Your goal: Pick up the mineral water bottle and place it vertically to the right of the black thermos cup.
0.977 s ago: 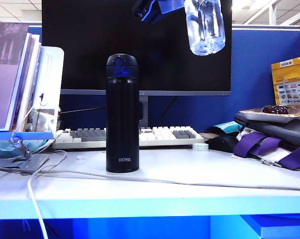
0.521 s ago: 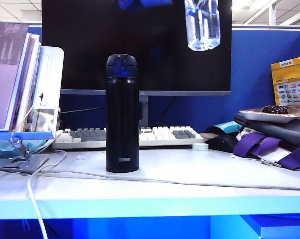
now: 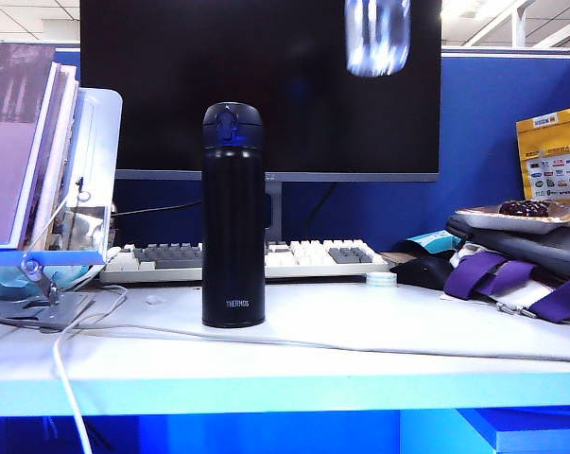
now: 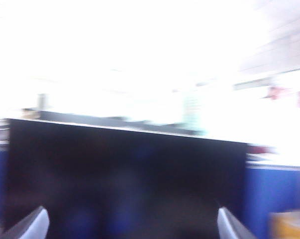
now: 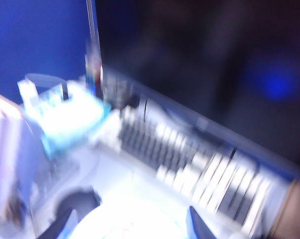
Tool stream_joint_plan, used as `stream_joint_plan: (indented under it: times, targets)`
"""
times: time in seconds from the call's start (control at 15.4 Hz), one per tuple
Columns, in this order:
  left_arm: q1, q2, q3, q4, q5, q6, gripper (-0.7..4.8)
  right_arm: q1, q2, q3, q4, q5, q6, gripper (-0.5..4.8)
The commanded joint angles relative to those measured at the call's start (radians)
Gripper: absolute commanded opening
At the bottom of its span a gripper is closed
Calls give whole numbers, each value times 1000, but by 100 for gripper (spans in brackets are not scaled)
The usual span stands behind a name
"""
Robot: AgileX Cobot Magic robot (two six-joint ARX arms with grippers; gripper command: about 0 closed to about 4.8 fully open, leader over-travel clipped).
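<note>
Grippers high — right gripper [image 5: 130,226] seemingly around mineral water bottle [image 3: 377,36].

Clear mineral water bottle [image 3: 377,38] hangs high, right of upright black thermos cup [image 3: 233,216].

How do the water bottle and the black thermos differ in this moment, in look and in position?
The bottle is clear and see-through; the thermos is opaque black. The bottle hangs in the air at the top edge of the exterior view, only its lower part visible; the thermos stands on the white desk. The bottle is blurred; the thermos is sharp. The bottle is right of the thermos. Both appear roughly upright.
</note>
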Motion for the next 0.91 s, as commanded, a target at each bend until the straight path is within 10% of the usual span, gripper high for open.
stream_joint_plan:
  times: [0.07,0.46,0.91]
  targets:
    - [-1,-192,1,-302,-138,86,479,1,-146,14,85,-7,31,111]
    - [-1,-433,1,-917,-190,78,479,1,-394,13,26,-3,74,105]
    - [-1,-441,1,-1014,-175,78,479,1,-469,12,-63,0,44,103]
